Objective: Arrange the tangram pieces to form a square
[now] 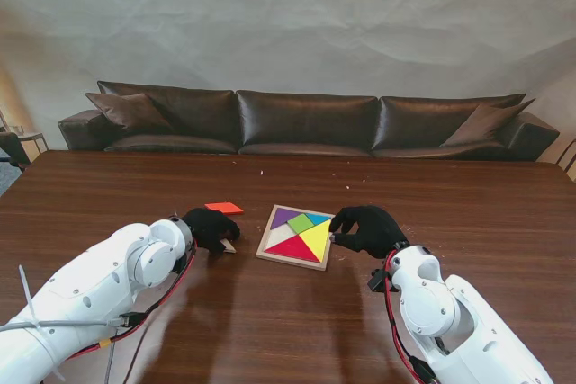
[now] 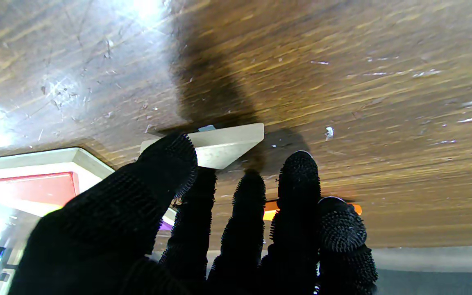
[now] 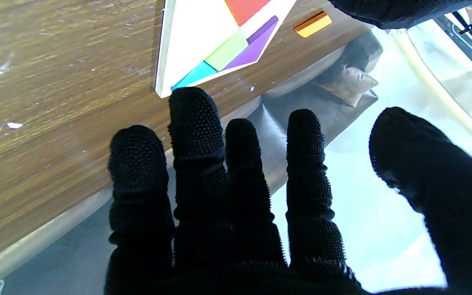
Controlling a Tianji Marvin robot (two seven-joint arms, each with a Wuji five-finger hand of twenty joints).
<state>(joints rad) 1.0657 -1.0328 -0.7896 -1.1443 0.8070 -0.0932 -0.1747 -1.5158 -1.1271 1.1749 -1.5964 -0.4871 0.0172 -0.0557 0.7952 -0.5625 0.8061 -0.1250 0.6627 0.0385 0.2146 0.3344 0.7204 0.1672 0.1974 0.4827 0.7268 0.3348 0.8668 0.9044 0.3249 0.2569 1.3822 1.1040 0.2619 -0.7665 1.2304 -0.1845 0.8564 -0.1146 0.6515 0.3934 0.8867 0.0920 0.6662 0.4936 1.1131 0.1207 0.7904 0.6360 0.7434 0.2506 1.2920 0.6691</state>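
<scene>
Left hand [image 2: 203, 221] pinches a white triangle [image 2: 223, 145]; right hand [image 3: 236, 196] spread beside the tray [image 1: 270, 254]. No readable writing.

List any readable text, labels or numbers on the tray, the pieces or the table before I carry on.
None can be read.
Wooden tray and its coloured pieces: plain, no print.
Orange piece and white triangle by the left robot hand: blank faces.
Table: only scratches and specks.
</scene>
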